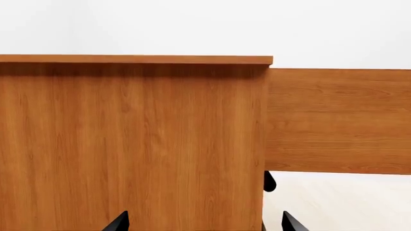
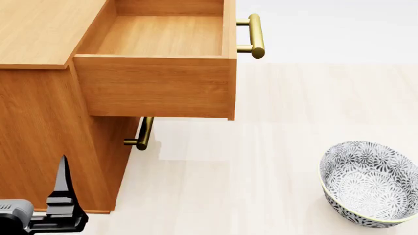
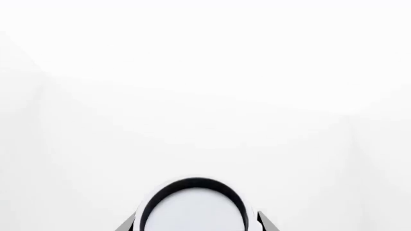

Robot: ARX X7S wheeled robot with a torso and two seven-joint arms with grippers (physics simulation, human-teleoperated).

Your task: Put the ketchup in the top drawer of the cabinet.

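Observation:
The cabinet [image 2: 39, 122] stands at the left of the head view with its top drawer [image 2: 156, 88] pulled out and nothing inside. The left wrist view faces the cabinet's side [image 1: 128, 144], and the drawer [image 1: 340, 120] juts out past it. My left gripper [image 1: 205, 222] is open, low beside the cabinet [image 2: 62, 196], with nothing between its fingers. In the right wrist view, a round pale metal top with a dark rim, the ketchup [image 3: 192, 207], sits between the fingertips of my right gripper [image 3: 194, 225], which is shut on it. The can's red body is hidden.
A grey-white patterned bowl [image 2: 369, 183] sits on the pale floor at the lower right. The open drawer's brass handle [image 2: 256, 34] sticks out to the right. The lower drawer's brass handle [image 2: 142, 134] shows under the open drawer.

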